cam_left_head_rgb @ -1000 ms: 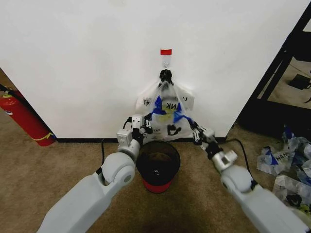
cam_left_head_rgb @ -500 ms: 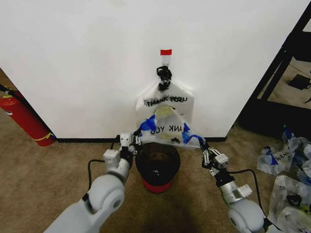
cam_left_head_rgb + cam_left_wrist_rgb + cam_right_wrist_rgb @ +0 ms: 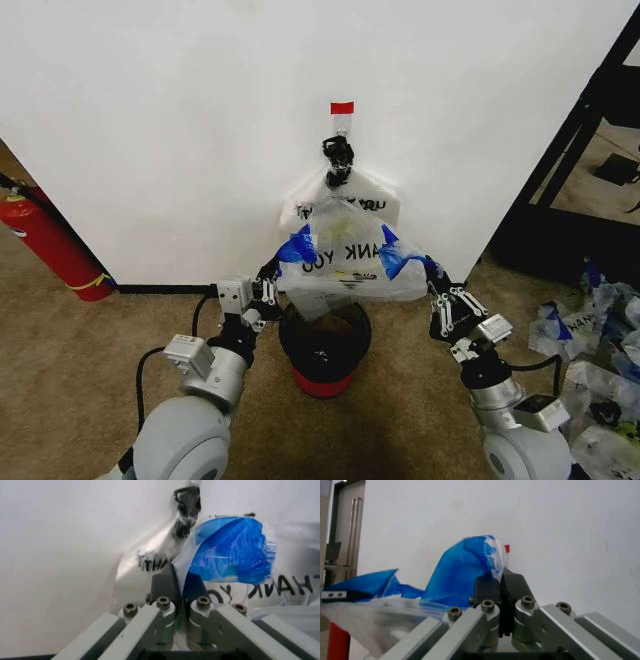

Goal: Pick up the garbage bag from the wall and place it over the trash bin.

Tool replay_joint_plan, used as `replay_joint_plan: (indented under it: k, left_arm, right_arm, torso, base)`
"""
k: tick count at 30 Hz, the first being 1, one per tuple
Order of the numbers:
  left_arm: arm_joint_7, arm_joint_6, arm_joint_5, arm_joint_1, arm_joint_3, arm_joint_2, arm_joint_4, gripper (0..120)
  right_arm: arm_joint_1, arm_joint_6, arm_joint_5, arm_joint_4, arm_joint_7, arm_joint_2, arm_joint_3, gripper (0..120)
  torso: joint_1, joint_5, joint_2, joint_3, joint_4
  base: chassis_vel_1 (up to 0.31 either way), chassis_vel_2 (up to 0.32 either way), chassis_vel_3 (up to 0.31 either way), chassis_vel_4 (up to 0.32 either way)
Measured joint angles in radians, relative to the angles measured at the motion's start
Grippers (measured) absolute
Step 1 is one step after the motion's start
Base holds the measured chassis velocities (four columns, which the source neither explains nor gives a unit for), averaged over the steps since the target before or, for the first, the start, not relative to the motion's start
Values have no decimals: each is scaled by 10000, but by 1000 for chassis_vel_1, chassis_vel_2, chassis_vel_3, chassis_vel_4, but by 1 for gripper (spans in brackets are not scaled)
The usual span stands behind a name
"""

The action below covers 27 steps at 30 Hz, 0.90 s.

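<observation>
Our fingers (image 3: 176,582) clench both blue handles, so the garbage bag (image 3: 345,262) stays spread above the trash bin (image 3: 323,345).

Red fire extinguisher (image 3: 45,245) stands on floor at left, leaning by wall corner. Brown carpet (image 3: 90,370) covers floor. Whitish bundle of bags (image 3: 345,200) with black knot hangs behind, black letters on it. Heap of clear and blue plastic bags (image 3: 600,340) lies on carpet at right. Black frame (image 3: 580,130) stands at right, dark gap behind it.
</observation>
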Motion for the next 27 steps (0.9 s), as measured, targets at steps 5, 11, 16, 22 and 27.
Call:
replay_joint_plan:
  k: [5, 11, 16, 22, 27]
  left_arm:
    - [136, -235, 262, -12, -46, 20, 324, 0]
    - [305, -725, 725, -163, -52, 7, 1188, 0]
    - [297, -770, 746, -425, -64, -16, 1501, 0]
    - [291, -823, 749, -746, -156, -69, 1882, 0]
    - [288, -900, 794, -862, -143, -101, 2225, 0]
  right_arm:
    - [158, 155, -29, -538, -211, 167, -86, 0]
    - [754, 446, -52, -1700, -469, 539, -524, 0]
    - [1330, 528, 63, -2669, -644, 918, -1079, 0]
    - [1737, 587, 206, -3384, -932, 1167, -1459, 0]
    - [2072, 679, 243, -4129, -1027, 1435, -1783, 0]
  torso:
    - [0, 2, -1, 1, 0]
    - [1, -1, -1, 2, 1]
    - [1, 0, -1, 2, 1]
    - [1, 0, -1, 2, 0]
    - [1, 1, -1, 2, 1]
  base:
    - [0, 0, 0, 0]
    - [0, 0, 0, 0]
    - [0, 0, 0, 0]
    - [0, 0, 0, 0]
    - [0, 0, 0, 0]
